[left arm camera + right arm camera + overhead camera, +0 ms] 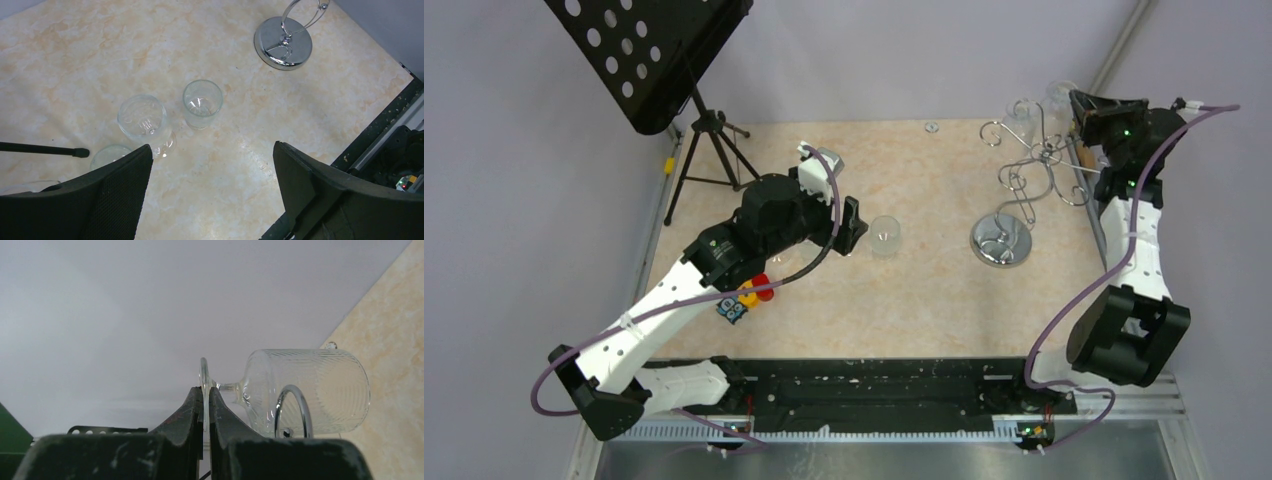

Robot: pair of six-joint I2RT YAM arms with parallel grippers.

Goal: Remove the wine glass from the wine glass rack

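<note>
The right end effector [206,394] is clamped on the foot of the wine glass [305,392]. A chrome loop of the rack [1024,185] is seen across the bowl; whether they touch cannot be told. The glass is held at the rack's far-right side, close to the wall and the right edge of the tabletop [924,290]. The right arm is stretched along that edge. The left end effector [212,150] is held apart above open tabletop, near a tumbler [202,104]. A label [732,311] on the left arm is too small to be read.
</note>
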